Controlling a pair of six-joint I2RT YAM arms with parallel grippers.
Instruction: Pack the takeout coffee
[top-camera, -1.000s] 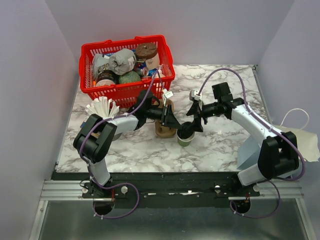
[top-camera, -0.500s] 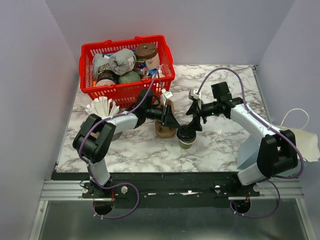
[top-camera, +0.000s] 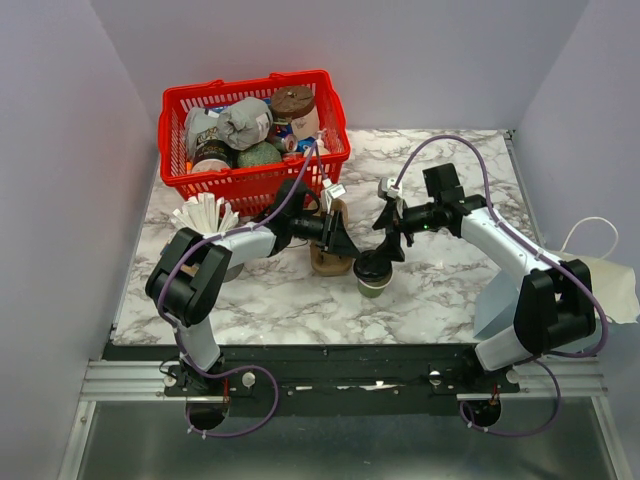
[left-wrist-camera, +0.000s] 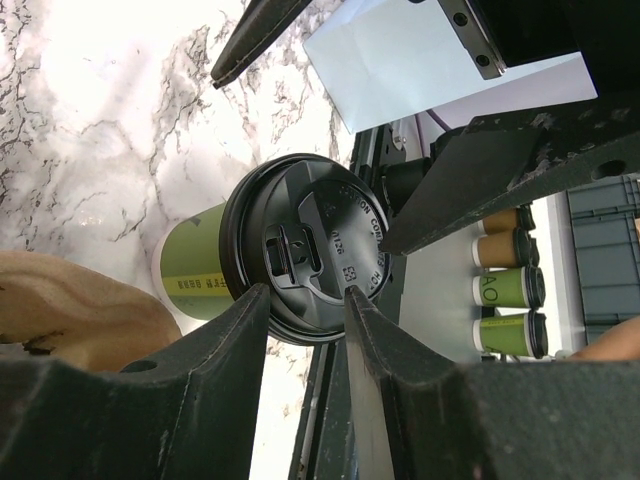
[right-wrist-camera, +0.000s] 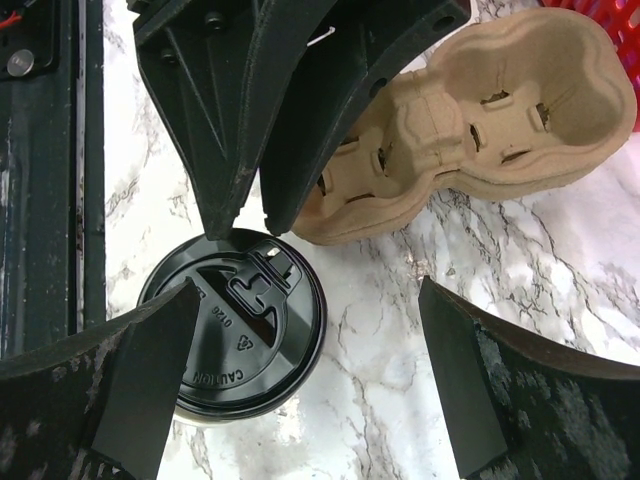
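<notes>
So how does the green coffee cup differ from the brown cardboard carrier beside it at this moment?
The coffee cup is green with a black lid; the carrier is plain brown moulded cardboard. The cup is closed; the carrier's wells are open and empty. The cup sits below one of the wide-open right gripper's fingers; the carrier lies outside them. Both rest on the marble table, close together.

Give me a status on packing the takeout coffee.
Done: the round black plastic lid sits on the small green paper cup. In hand: the left gripper, jaws parted, has its tips at the lid's rim; the right gripper hangs wide open over the cup. Left: the cup stands on the marble table beside the brown cardboard cup carrier, whose visible pockets are empty, so it has yet to go in.
</notes>
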